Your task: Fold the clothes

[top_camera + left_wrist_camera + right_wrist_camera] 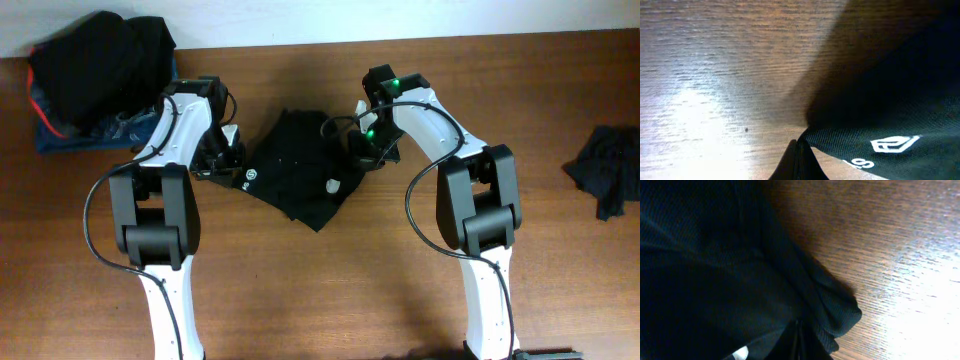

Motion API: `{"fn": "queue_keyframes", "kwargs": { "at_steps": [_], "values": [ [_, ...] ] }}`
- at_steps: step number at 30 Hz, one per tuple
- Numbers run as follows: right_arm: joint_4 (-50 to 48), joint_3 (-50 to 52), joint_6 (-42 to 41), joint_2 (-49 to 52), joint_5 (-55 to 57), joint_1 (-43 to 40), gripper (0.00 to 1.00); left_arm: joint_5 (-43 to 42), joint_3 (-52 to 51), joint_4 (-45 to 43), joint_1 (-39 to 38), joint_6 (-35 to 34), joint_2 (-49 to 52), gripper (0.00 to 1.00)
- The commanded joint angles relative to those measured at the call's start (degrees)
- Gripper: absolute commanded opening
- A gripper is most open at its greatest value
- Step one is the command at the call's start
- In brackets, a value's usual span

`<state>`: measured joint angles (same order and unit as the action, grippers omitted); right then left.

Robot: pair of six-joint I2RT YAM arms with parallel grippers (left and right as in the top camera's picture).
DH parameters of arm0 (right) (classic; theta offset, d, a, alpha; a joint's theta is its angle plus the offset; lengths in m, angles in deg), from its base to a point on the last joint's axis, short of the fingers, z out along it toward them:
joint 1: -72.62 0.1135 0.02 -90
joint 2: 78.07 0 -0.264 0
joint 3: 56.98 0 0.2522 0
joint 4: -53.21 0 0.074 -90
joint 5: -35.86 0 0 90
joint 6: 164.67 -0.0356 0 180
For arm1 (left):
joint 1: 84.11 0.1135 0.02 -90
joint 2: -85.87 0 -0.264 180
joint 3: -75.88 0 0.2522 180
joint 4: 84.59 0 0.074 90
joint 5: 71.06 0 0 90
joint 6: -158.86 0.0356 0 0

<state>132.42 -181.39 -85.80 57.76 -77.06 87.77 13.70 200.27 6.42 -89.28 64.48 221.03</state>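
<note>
The clothes (pixel 300 175) are a black T-shirt lying as a partly folded diamond in the middle of the table, with a small white round logo (pixel 250 178) near its left corner. My left gripper (pixel 226 158) sits at that left corner. In the left wrist view its fingers (pixel 799 152) are pressed together, and the shirt's edge (pixel 865 135) with the logo (pixel 892 145) runs off from their tip. My right gripper (pixel 363 152) is at the shirt's upper right edge. In the right wrist view it (pixel 799 330) is shut, with bunched black fabric (pixel 835 310) wrapped around its tips.
A heap of dark garments (pixel 100 65) lies on a blue one at the back left corner. Another dark garment (pixel 608 170) lies at the right edge. Bare wooden table (pixel 330 290) stretches in front of the shirt, between the two arm bases.
</note>
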Motion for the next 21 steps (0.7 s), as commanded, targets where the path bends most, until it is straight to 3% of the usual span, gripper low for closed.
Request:
{"fn": "queue_keyframes", "kwargs": {
  "at_steps": [1, 2, 4, 5, 7, 12, 13, 19, 21],
  "values": [
    [-0.3, 0.5, -0.3, 0.5, 1.2, 0.2, 0.13, -1.6, 4.5, 1.4, 0.2, -0.5, -4.8, 0.06],
    [-0.3, 0.5, -0.3, 0.5, 1.2, 0.2, 0.18, -1.9, 5.5, 1.7, 0.1, 0.0, -6.1, 0.13],
    [-0.4, 0.5, -0.3, 0.5, 1.6, 0.2, 0.25, -2.0, 7.1, 2.1, -0.2, 0.1, -9.4, 0.42],
    [-0.3, 0.5, -0.3, 0.5, 3.1, 0.2, 0.36, -2.0, 7.3, 1.9, -0.3, 0.1, -12.0, 0.81],
    [-0.3, 0.5, -0.3, 0.5, 4.2, 0.2, 0.45, -2.0, 7.3, 1.4, -0.3, 0.1, -14.1, 0.94],
    [-0.4, 0.5, -0.3, 0.5, 4.5, 0.1, 0.98, -1.9, 7.3, -2.3, -0.3, 0.2, -14.5, 0.99],
    [-0.3, 0.5, -0.3, 0.5, 5.9, -0.3, 0.99, -2.4, 7.3, -5.0, -0.3, 2.8, -13.2, 0.99],
    [2.1, 0.4, -2.9, 0.5, 4.8, -6.6, 0.99, -3.1, 7.3, -9.5, -0.7, 3.2, -7.8, 0.99],
    [4.5, 0.5, -2.9, 0.5, 1.4, -10.6, 0.99, -9.5, 7.3, -11.1, -0.7, 6.7, -4.4, 0.99]
  ]
}}
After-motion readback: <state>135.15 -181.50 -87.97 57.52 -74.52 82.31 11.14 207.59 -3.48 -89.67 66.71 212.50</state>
